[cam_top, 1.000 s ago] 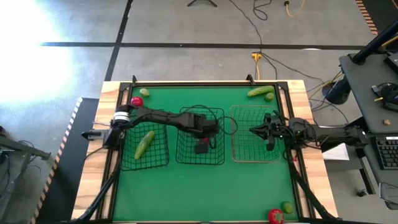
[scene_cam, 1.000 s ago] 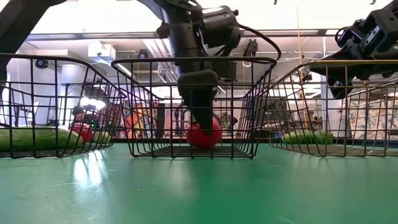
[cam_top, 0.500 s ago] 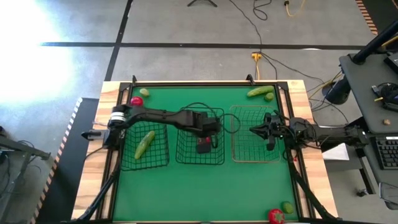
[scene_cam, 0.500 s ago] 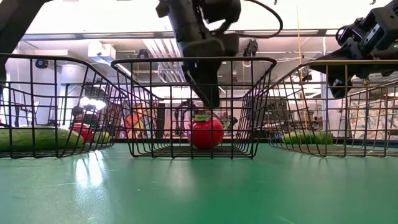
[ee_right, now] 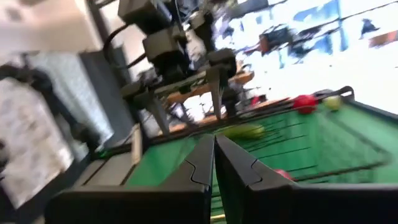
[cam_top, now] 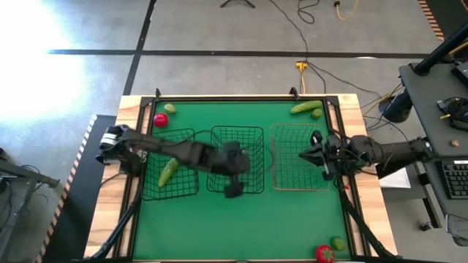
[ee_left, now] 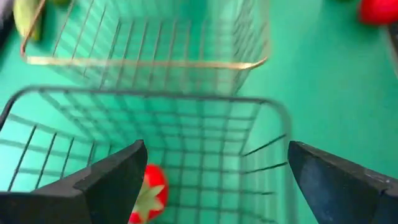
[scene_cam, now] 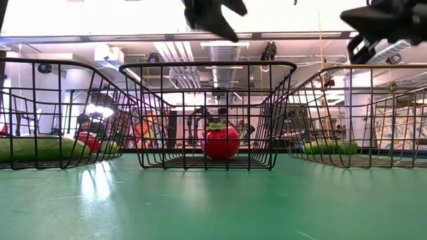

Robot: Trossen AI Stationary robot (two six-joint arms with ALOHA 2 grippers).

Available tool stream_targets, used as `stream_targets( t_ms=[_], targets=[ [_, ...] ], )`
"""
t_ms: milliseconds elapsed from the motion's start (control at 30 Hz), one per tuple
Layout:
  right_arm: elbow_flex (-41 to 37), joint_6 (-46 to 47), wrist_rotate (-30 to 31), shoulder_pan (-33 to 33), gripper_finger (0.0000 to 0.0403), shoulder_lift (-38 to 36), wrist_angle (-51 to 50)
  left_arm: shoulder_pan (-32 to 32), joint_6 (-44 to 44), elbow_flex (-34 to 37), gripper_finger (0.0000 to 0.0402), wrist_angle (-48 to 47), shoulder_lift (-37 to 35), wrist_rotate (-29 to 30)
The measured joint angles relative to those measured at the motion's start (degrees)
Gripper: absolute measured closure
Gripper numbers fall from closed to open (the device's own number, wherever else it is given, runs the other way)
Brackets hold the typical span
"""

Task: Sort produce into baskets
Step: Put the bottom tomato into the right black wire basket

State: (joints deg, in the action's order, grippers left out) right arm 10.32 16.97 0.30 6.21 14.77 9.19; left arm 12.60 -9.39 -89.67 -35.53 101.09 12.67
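- The table (cam_top: 241, 219) has a green top inside a wooden frame.
- Three wire baskets stand in a row across its middle: the left black basket (cam_top: 149, 191), the middle black basket (cam_top: 216, 135), and the tan basket (cam_top: 287, 130) on the right.
- The left arm reaches from the left side across the left black basket; its left claw (cam_top: 232, 188) hangs above the near part of the middle black basket, fingers spread wide and empty.
- The right arm comes in from the right; its right claw (cam_top: 306, 155) is clenched on nothing, above the tan basket's right part.
- One cucumber (cam_top: 170, 169) lies in the left black basket; a second cucumber (cam_top: 306, 108) lies on the table at the far right corner, a lime (cam_top: 316, 114) touching it.
- One tomato (scene_cam: 221, 141) sits upright in the middle black basket. A second tomato (cam_top: 160, 120) and a second lime (cam_top: 170, 108) lie near the far left corner; a third tomato (cam_top: 324, 253) and third lime (cam_top: 338, 242) lie at the near right corner.
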Motion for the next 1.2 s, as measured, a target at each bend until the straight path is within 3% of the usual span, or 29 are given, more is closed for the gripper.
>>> stream_targets(
  t_ms=[200, 367, 600, 733, 867, 1033, 1100, 1200],
  targets=[
    [10.9, 0.8, 0.4, 10.3, 0.0394, 17.3, 0.0, 10.0, -0.5, 7.1, 0.0033, 17.3, -4.4, 9.8],
    [23.3, 3.8, 2.8, 23.8, 0.0394, 33.6, -1.9, 16.9, 0.7, 13.1, 0.0033, 33.5, -4.7, 13.8],
    [46.2, 14.3, 18.8, 42.7, 0.0394, 54.6, -23.1, 23.7, -0.3, 20.9, 0.0033, 50.1, -3.3, 18.1],
    [59.7, 24.2, 20.6, 48.7, 0.0389, 66.6, -39.4, 26.9, -0.4, 23.8, 0.0033, 62.5, -0.3, 17.2],
    [73.1, 39.7, 13.2, 51.2, 0.0361, 77.2, -58.5, 30.4, -0.5, 24.1, 0.0033, 67.6, 3.1, 16.8],
    [85.2, 55.6, -0.7, 51.9, 0.0280, 88.6, -76.2, 33.1, -0.6, 21.7, 0.0033, 70.0, 7.2, 21.5],
    [88.2, 60.3, -9.3, 52.1, 0.0239, 92.4, -78.6, 33.4, -0.6, 19.8, 0.0033, 70.4, 9.7, 22.8],
    [92.4, 63.6, -17.1, 52.8, 0.0177, 97.3, -79.2, 33.5, -0.6, 15.7, 0.0033, 70.6, 13.6, 22.8]
  ],
)
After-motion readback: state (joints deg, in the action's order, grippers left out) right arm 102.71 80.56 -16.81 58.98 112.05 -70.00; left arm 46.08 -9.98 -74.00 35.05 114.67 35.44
